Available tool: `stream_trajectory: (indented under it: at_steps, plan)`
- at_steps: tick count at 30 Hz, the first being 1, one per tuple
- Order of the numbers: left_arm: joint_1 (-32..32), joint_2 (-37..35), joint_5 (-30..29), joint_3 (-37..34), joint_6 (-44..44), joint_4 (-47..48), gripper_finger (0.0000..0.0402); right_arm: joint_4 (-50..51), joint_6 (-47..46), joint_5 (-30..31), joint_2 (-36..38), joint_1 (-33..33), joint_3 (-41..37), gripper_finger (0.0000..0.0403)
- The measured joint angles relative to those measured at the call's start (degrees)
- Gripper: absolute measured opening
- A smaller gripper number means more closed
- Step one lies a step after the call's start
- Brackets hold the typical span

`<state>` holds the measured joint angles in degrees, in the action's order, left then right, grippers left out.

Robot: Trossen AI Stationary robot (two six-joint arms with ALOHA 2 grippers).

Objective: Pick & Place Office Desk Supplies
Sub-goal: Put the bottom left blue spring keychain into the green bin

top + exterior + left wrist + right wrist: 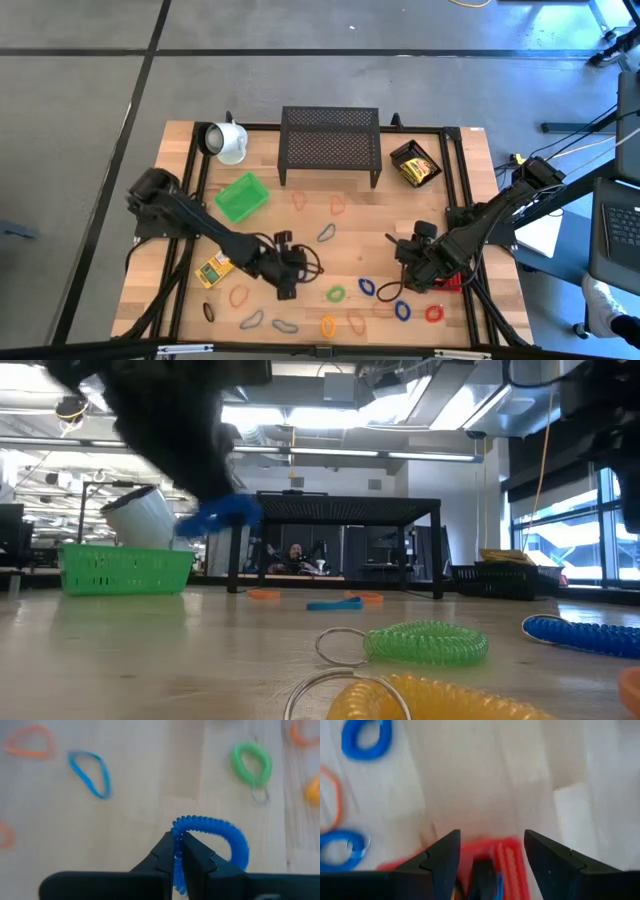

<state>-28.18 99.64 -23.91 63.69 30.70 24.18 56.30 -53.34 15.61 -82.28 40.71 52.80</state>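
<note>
My left gripper [177,845] is shut on a blue coiled loop [220,832], which the low view shows above the table [222,513]. In the high view this gripper [300,266] is at the table's middle near part. Other loops lie flat around it: a green coil [251,762], a light blue band [90,772], an orange band [30,747]. A small yellow box [214,268] lies beside the left arm. My right gripper [490,847] stands open above a red basket [507,857] at the near right [452,282]. My left gripper pinches the blue loop's coil at one side of the ring [176,826] between its two fingertips. The fingers slant down toward the table's right. The rest of the ring stands out beyond the fingertips, lifted clear of the table.
A green basket [241,196], a white mug [228,140], a black mesh shelf [330,145] and a black tray [415,163] stand along the far side. Several loops lie along the near edge, among them green [425,642], yellow [430,700] and blue [580,632] coils.
</note>
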Motion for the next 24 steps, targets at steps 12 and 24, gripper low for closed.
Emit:
stream_trajectory:
  at_steps: [12, 24]
  plan:
    - [6.0, -12.6, -14.8, 0.1, -9.9, -16.5, 0.0017, -9.5, 1.7, 32.8, 0.0, -0.2, 0.0, 0.0216]
    - [10.5, -19.8, -12.0, 0.1, -8.0, -4.2, 0.0017, -10.1, 3.5, 34.8, 0.0, -0.2, 0.0, 0.0212]
